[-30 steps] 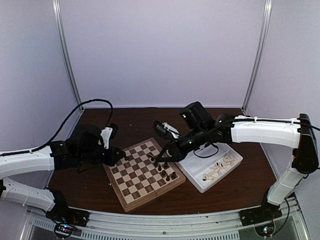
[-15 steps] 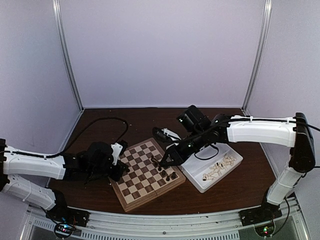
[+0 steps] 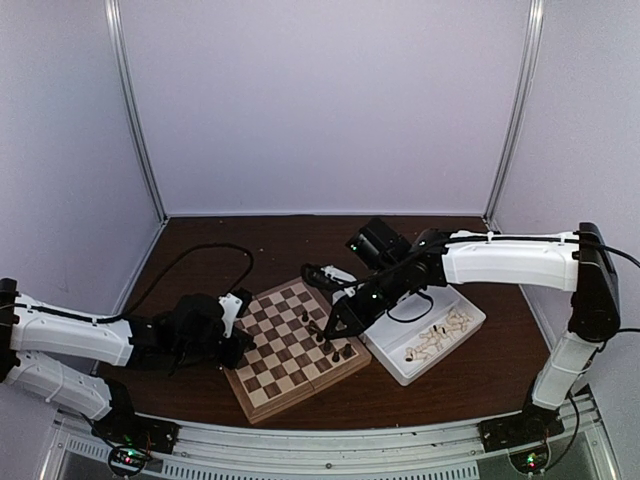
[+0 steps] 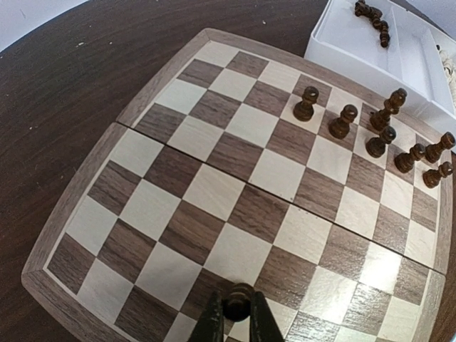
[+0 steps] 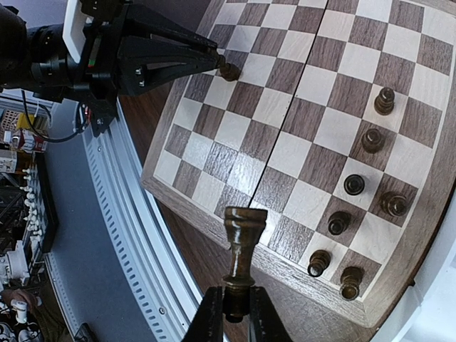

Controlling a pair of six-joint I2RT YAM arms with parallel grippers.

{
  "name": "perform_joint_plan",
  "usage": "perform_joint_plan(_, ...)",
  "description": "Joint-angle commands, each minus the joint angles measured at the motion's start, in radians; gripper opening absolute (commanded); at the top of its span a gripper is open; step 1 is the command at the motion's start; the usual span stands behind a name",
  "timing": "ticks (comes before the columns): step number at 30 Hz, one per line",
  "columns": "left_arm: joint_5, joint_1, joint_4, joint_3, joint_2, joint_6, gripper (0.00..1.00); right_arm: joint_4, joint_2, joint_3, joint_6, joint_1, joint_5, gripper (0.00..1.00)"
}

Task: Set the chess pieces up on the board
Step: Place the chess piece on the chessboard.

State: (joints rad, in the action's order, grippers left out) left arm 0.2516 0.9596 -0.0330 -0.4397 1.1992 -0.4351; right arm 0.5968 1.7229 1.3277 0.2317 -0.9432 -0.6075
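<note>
Dark pawn: pinched between the closed fingers of my left gripper, bottom centre of the left wrist view, over a dark square at the lower edge of the board. I cannot tell whether it is touching the board.

Taller dark piece: clamped by its head in my right gripper, poised over the board's lower-left border in the right wrist view.

Seven dark pieces: upright, clustered along the board's right side, beside the white tray.

Pale pieces: lying in the tray, right of centre in the overhead view.
</note>
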Motion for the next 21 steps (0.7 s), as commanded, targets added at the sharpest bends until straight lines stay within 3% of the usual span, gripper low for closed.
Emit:
perform_joint_plan(1,0.002,0.005,-0.079,0.012,0.010,-0.001,0.04,0.015,0.015,0.030,-0.007,-0.005,0.018,0.00)
perform_joint_plan(4,-0.010,0.004,-0.085,0.015,0.020,0.001,0.08,0.017,0.015,0.035,-0.007,-0.005,0.018,0.00)
perform_joint_plan(10,-0.013,0.004,-0.034,-0.010,-0.030,-0.014,0.37,0.019,0.014,0.038,-0.004,-0.005,0.018,0.00)
perform_joint_plan(18,0.069,0.004,0.238,-0.144,-0.207,-0.080,0.66,0.037,0.007,0.061,0.008,-0.005,0.020,0.00)
perform_joint_plan(21,0.065,0.002,0.309,-0.200,-0.270,-0.084,0.68,0.054,0.011,0.082,0.027,-0.005,0.012,0.00)
